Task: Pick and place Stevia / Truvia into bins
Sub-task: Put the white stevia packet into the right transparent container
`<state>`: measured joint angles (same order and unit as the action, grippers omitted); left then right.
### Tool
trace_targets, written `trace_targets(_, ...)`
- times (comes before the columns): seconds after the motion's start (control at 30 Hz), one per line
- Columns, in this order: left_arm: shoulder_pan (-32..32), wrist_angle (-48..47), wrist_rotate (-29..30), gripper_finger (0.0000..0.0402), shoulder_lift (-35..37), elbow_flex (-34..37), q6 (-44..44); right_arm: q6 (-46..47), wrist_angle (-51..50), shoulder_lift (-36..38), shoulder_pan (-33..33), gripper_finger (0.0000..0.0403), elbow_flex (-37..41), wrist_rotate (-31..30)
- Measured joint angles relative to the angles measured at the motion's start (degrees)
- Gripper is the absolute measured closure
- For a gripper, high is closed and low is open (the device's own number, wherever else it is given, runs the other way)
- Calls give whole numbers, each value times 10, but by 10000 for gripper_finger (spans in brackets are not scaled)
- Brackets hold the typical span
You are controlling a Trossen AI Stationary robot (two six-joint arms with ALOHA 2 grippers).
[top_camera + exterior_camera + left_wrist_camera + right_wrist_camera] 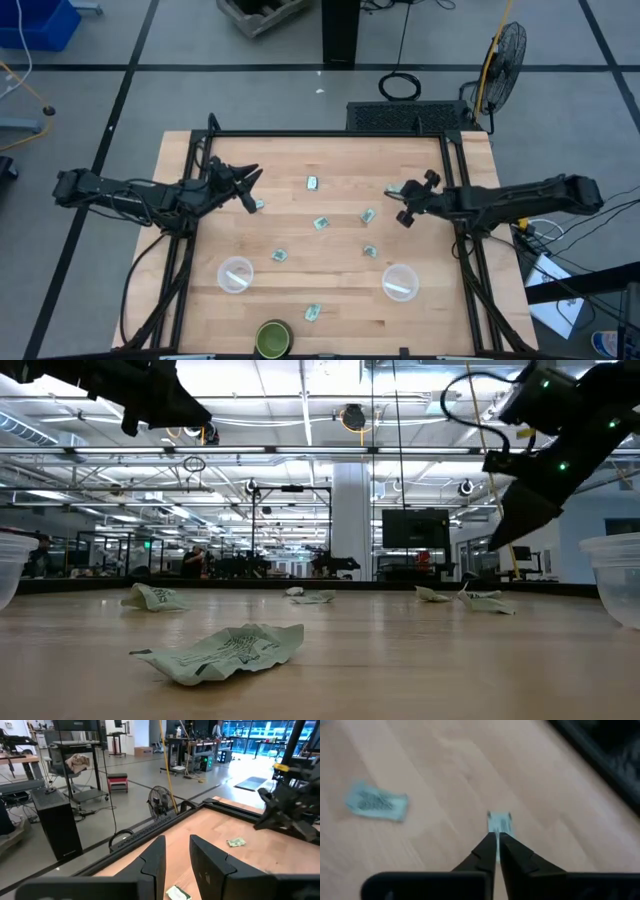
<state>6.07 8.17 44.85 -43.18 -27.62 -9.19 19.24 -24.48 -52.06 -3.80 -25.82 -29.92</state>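
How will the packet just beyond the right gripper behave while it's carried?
The packet lies on the table beyond the nearly shut right gripper, and is probably light and fairly stiff for its size. If gripped by one edge only, it might slip or flutter.

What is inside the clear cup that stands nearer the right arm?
From above, the cup holds a pale strip at its bottom, possibly one packet; I cannot tell. From table level its cloudy wall hides the contents.

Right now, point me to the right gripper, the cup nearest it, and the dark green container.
right gripper (392, 193), high view, between its fingertips.
right-hand cup (400, 282), high view, on its floor, where a pale packet seems to lie.
dark green container (273, 338), high view, on its yellowish-green inside.
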Motion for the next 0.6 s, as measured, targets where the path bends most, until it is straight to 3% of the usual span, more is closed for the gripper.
trace_targets(0.13,0,18,0,311,0,0,0,-4,-6,-22,-34,338,3,50)
trace_targets(0.37,0,25,0,311,0,0,0,-52,74,-59,-74,254,41,106)
trace_targets(0.6,0,24,0,311,0,0,4,-101,181,-67,-104,226,88,105)
